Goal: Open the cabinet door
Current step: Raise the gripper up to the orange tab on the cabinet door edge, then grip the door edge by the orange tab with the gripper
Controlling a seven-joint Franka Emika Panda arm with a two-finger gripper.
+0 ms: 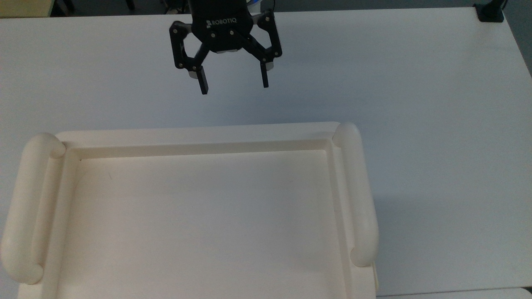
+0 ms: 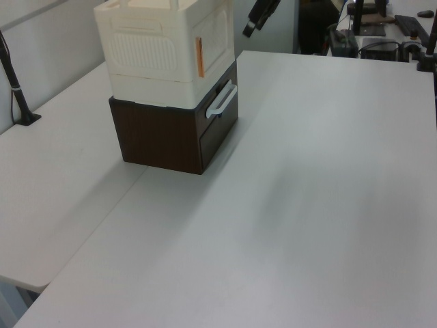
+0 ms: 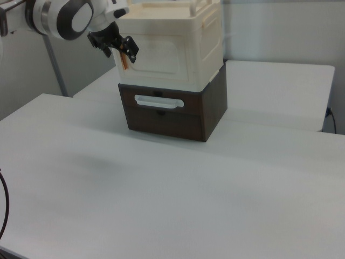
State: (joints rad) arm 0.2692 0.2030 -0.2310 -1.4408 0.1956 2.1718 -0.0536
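Nearest in the right view lies the bare white table, and farther back on it stands a dark brown drawer unit with a pale bar handle across its front. The cabinet sits stacked on top of that brown unit, a cream plastic box; in the top view its recessed tray top faces up with a thick rounded side bar along the top view's right edge and another along the top view's left. The cabinet door is the cream front panel facing the open table, lying flush with the cabinet front, with an orange strip at its edge in the left view. My gripper hangs in the air beyond the cabinet's front edge in the top view, apart from it, with its two black fingers spread wide and nothing between them. In the right view it is level with the door's upper left corner.
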